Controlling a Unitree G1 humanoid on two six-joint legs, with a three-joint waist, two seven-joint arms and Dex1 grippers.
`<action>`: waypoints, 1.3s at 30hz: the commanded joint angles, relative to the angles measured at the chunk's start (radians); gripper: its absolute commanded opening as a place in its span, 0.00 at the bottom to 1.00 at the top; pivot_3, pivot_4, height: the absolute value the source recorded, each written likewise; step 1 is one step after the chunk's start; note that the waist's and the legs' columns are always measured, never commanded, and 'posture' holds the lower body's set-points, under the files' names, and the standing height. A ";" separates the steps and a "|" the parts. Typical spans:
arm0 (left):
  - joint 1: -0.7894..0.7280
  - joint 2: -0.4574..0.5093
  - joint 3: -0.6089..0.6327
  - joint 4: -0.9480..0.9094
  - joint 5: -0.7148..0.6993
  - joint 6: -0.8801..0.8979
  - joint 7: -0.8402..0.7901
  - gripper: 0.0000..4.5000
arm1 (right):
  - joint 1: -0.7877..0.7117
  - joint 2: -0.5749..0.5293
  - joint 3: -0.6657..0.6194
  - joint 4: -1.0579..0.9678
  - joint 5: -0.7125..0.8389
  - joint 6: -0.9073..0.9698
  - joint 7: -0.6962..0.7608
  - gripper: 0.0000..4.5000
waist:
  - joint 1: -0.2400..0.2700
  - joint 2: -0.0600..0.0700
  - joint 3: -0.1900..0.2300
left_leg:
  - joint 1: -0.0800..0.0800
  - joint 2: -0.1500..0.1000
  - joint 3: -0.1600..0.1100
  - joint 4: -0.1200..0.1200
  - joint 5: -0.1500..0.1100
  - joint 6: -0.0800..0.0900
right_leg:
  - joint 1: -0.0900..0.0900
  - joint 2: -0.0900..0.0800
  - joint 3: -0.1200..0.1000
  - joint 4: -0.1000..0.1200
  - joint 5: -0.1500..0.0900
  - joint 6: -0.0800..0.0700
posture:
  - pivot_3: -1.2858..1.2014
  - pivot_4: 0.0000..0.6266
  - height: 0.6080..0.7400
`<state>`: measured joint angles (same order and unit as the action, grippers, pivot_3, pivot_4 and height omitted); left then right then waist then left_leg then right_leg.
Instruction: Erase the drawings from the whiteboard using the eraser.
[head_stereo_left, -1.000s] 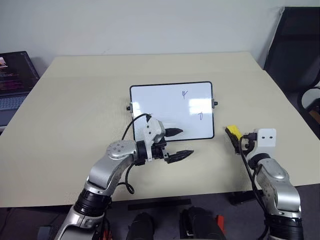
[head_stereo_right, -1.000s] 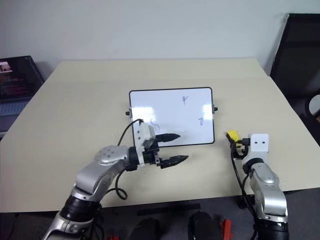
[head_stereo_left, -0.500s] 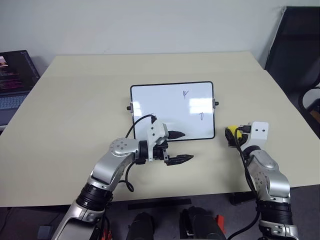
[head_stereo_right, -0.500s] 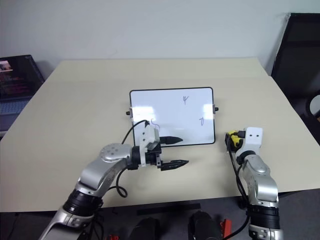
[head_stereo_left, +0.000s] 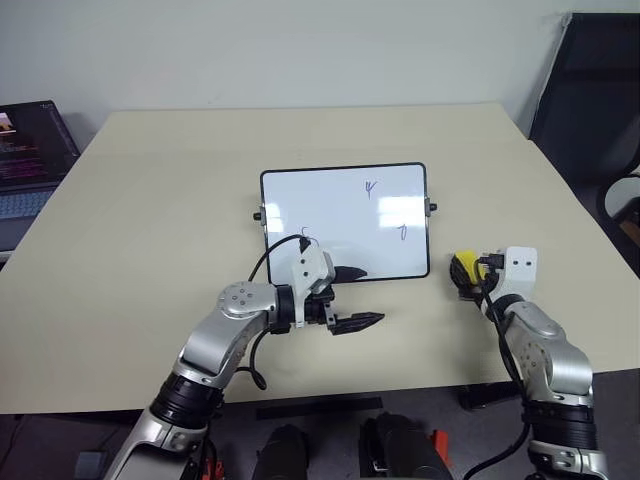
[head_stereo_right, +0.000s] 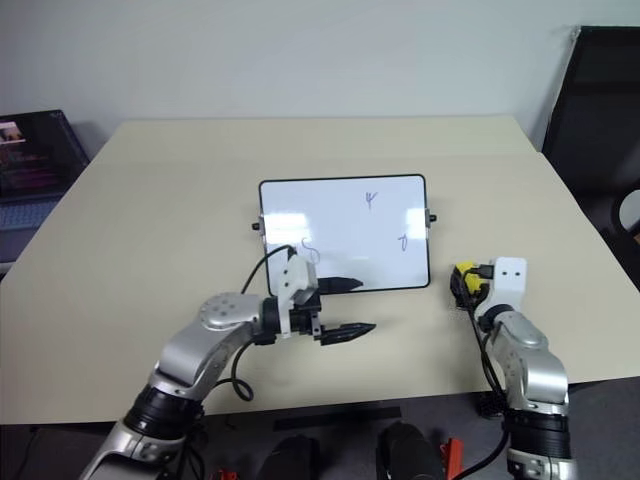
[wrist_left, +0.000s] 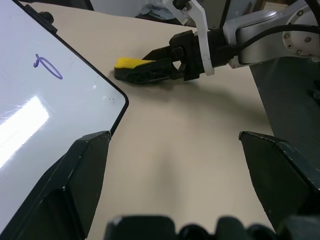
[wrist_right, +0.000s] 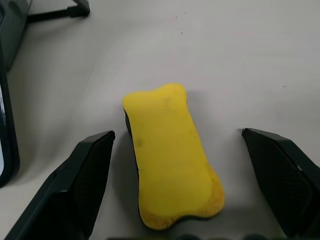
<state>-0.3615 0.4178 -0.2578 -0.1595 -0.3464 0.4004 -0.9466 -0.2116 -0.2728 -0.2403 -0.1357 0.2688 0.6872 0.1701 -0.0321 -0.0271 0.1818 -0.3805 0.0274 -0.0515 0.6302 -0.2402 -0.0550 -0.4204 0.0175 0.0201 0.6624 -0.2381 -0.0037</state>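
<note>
The whiteboard (head_stereo_left: 345, 215) stands tilted mid-table, black-framed. On it are the drawings: a fork-like mark (head_stereo_left: 371, 187), a short curl (head_stereo_left: 402, 232) and a squiggle (head_stereo_right: 308, 247) by its near left corner. The yellow eraser (wrist_right: 170, 155) lies on the table just right of the board's near right corner. My right gripper (head_stereo_left: 466, 276) is open, its fingers (wrist_right: 92, 165) standing on either side of the eraser, apart from it. My left gripper (head_stereo_left: 362, 296) hovers open and empty at the board's near edge, pointing right; one finger overlaps the frame.
The beige table (head_stereo_left: 150, 230) has wide bare areas left of and behind the board. A laptop (head_stereo_left: 30, 160) sits off the table's far left corner. A black chair (head_stereo_left: 590, 100) stands beyond the right edge. The near table edge runs just below both arms.
My right wrist has tipped downward, bringing its open fingers around the eraser. The left gripper has stayed where it was.
</note>
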 joint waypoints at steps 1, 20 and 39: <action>0.001 -0.009 0.001 -0.041 0.005 -0.030 0.007 1.00 | 0.003 -0.018 -0.021 -0.030 0.028 0.038 0.010 0.99 | 0.000 0.000 0.000 | 0.000 0.000 0.000 0.000 0.000 0.000 | 0.000 0.000 0.000 0.000 0.000 0.000 | 0.52 0.24 1.00; 0.004 -0.020 0.001 -0.037 0.020 -0.040 0.018 1.00 | -0.021 0.000 -0.023 -0.094 0.055 0.102 -0.002 0.99 | -0.001 0.000 0.000 | 0.000 0.000 0.000 0.000 0.000 0.000 | 0.000 0.000 0.000 0.000 0.000 0.000 | 0.52 0.24 1.00; 0.009 -0.020 0.006 -0.036 0.029 -0.040 0.019 1.00 | -0.067 -0.020 -0.003 -0.083 0.057 0.087 0.021 0.99 | 0.000 0.000 0.000 | 0.000 0.000 0.000 0.000 0.000 0.000 | 0.000 0.000 0.000 -0.001 0.000 0.000 | 0.52 0.24 1.00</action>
<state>-0.3468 0.4000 -0.2581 -0.1595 -0.3126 0.3806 -0.9278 -0.2625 -0.2820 -0.2424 -0.1951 0.3187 0.7919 0.1816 -0.0325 -0.0271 0.1818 -0.3806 0.0274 -0.0514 0.6301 -0.2402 -0.0550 -0.4207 0.0176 0.0199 0.6615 -0.2381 -0.0037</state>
